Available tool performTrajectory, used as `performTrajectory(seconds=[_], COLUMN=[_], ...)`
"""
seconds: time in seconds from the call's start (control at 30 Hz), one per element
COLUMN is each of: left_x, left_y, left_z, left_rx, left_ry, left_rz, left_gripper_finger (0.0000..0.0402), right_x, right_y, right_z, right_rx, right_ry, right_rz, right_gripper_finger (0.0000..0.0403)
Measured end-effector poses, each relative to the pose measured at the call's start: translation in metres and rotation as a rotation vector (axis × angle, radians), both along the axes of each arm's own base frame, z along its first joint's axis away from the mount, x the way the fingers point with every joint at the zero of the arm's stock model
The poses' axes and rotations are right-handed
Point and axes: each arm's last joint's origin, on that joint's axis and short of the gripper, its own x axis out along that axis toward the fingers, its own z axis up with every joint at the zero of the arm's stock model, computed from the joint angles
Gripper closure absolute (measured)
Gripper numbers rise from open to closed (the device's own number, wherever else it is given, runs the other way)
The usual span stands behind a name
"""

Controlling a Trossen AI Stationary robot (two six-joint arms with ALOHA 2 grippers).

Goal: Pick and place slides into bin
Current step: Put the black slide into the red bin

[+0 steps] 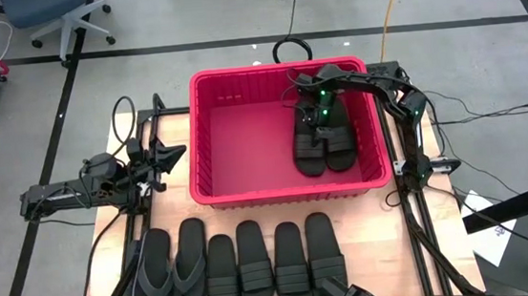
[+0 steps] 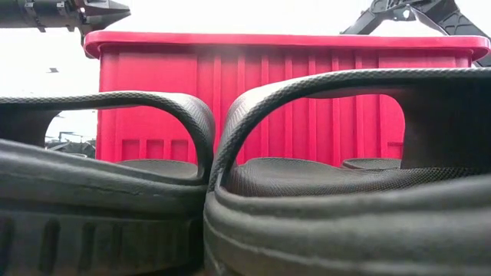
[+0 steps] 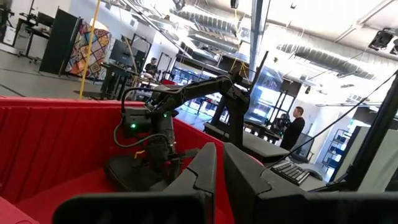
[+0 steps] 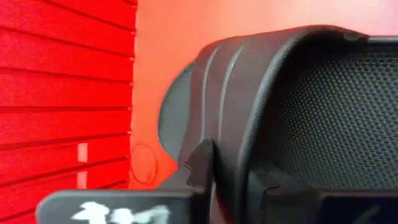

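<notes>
The red bin (image 1: 239,77) stands at the table's far middle. Two black band slides (image 1: 339,146) lie side by side on its floor at the right end. My right gripper (image 1: 317,116) reaches down into the bin from the right and is shut on the left one of these slides (image 1: 308,152). My left gripper (image 1: 180,155) hangs shut and empty left of the bin, pointing at it. Several band slides (image 1: 274,267) and two grey flip-flops (image 1: 171,271) lie sole-down in a row along the near edge. My right gripper pinches the slide's ribbed band strap (image 4: 231,134) between its two fingers (image 4: 200,163), at the strap's edge. The fingers come from above and from the far side, slanting down. The slide lies level in the bin beside the other; I cannot tell whether its sole rests on the floor.
The bin's left half (image 1: 244,140) is bare red floor. A black cable loop shows behind the bin's far wall. In the low view the near slides (image 2: 307,192) fill the front, with the bin wall (image 2: 276,100) behind them.
</notes>
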Motion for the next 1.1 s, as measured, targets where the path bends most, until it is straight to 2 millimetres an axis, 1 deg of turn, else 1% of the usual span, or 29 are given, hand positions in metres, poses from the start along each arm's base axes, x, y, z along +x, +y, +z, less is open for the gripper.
performTrajectory(seconds=[0.23,0.47,0.6,0.73,0.83,0.93,1.03,1.1], left_x=[0.000,0.000,0.000,0.000,0.000,0.000,-0.003,-0.005], left_y=[0.000,0.000,0.000,0.000,0.000,0.000,0.000,-0.001], left_z=[0.000,0.000,0.000,0.000,0.000,0.001,0.008,0.014], left_rx=[-0.001,-0.002,-0.002,-0.002,-0.007,-0.036,-0.032,0.006], left_ry=[0.000,0.002,0.002,0.002,0.000,-0.022,-0.103,-0.156], left_rz=[0.000,0.000,0.000,0.000,-0.002,-0.009,-0.012,-0.008], left_gripper_finger=[0.0376,0.0376,0.0376,0.0376,0.0376,0.0376,0.0376,0.0376], right_x=[0.006,0.015,0.020,0.023,0.024,0.022,0.017,0.013], right_y=[0.005,0.015,0.022,0.032,0.042,0.058,0.080,0.094], right_z=[0.005,0.023,0.037,0.053,0.073,0.104,0.147,0.178], right_rx=[-0.115,-0.296,-0.363,-0.424,-0.457,-0.477,-0.425,-0.379], right_ry=[0.035,0.033,-0.022,-0.051,-0.120,-0.239,-0.488,-0.697], right_rz=[0.026,0.048,0.054,0.016,-0.015,-0.074,-0.105,-0.118], right_gripper_finger=[0.0302,0.0253,0.0236,0.0236,0.0242,0.0256,0.0285,0.0315])
